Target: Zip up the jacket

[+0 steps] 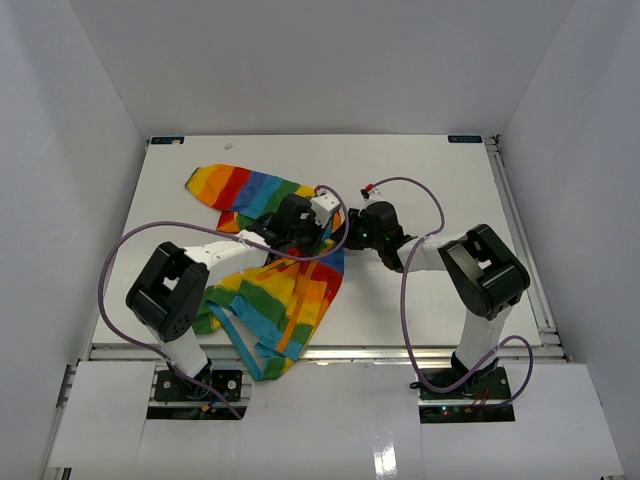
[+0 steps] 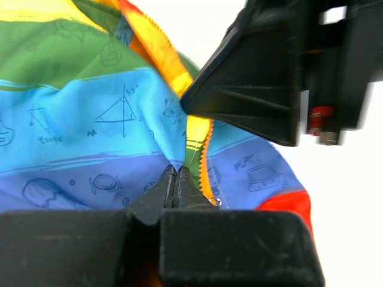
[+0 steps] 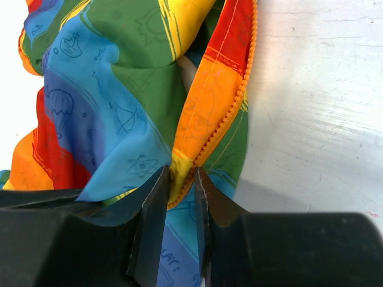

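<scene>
The jacket (image 3: 119,113) shows doodles with small letters and words among them. The left gripper (image 2: 175,179) pinches its fabric; the right gripper (image 3: 179,185), narrow, straddles its zipper edge (image 3: 224,119).

one jacket (image 1: 270,290), two grippers, one table (image 1: 450,180)

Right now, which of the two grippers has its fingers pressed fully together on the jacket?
The left gripper: its fingers meet with no gap, pinching the jacket. The right gripper shows a gap holding the orange zipper edge.

The rainbow-striped jacket (image 1: 270,290) lies crumpled and unzipped on the table's left half.
</scene>
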Action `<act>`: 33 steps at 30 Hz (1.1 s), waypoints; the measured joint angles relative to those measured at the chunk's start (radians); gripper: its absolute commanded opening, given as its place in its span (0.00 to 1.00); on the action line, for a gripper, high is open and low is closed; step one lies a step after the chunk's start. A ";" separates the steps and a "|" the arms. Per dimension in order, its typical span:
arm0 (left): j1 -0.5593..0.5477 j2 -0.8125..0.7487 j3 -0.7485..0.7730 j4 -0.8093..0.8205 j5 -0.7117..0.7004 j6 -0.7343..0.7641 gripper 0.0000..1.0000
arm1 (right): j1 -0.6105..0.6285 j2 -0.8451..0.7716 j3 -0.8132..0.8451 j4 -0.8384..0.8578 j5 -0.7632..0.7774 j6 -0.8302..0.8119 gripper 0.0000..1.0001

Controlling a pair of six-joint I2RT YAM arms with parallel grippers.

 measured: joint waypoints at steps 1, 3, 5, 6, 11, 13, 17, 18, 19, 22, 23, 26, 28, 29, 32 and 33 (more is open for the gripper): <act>0.000 -0.016 -0.013 0.014 0.006 -0.005 0.00 | 0.002 0.000 0.000 0.000 0.000 -0.002 0.26; 0.000 -0.045 -0.031 0.035 0.015 -0.013 0.00 | 0.004 0.000 0.000 0.000 0.000 -0.005 0.24; 0.000 -0.065 -0.039 0.053 0.025 -0.019 0.00 | 0.004 0.000 0.001 -0.001 0.000 -0.008 0.20; 0.000 -0.075 -0.043 0.062 0.030 -0.023 0.00 | 0.004 0.000 0.002 -0.001 0.000 -0.009 0.17; 0.005 -0.127 -0.080 0.100 0.039 -0.043 0.00 | 0.003 0.012 0.009 -0.019 0.011 -0.020 0.08; 0.007 -0.145 -0.089 0.105 0.039 -0.049 0.00 | 0.002 0.020 0.009 -0.029 0.015 -0.022 0.08; 0.011 -0.175 -0.110 0.122 0.040 -0.056 0.00 | 0.002 0.026 0.011 -0.041 0.023 -0.029 0.08; 0.012 -0.183 -0.117 0.127 0.043 -0.058 0.00 | 0.002 0.026 0.015 -0.045 0.025 -0.031 0.08; 0.014 -0.192 -0.124 0.133 0.048 -0.060 0.00 | 0.002 0.026 0.020 -0.050 0.029 -0.032 0.08; 0.021 -0.217 -0.148 0.158 0.085 -0.075 0.00 | 0.002 0.026 0.041 -0.062 0.031 -0.038 0.08; 0.022 -0.225 -0.157 0.167 0.101 -0.080 0.00 | 0.002 0.026 0.048 -0.063 0.031 -0.040 0.08; 0.033 -0.250 -0.195 0.219 0.175 -0.097 0.00 | 0.004 0.026 0.072 -0.081 0.032 -0.049 0.08; 0.042 -0.268 -0.230 0.271 0.241 -0.111 0.00 | 0.007 0.026 0.101 -0.110 0.035 -0.056 0.08; 0.046 -0.276 -0.246 0.296 0.271 -0.118 0.00 | 0.009 0.026 0.119 -0.130 0.036 -0.058 0.08; 0.055 -0.293 -0.285 0.360 0.337 -0.129 0.00 | 0.010 0.037 0.204 -0.180 0.046 -0.060 0.08; 0.057 -0.297 -0.294 0.379 0.353 -0.131 0.00 | 0.010 0.042 0.227 -0.191 0.047 -0.060 0.08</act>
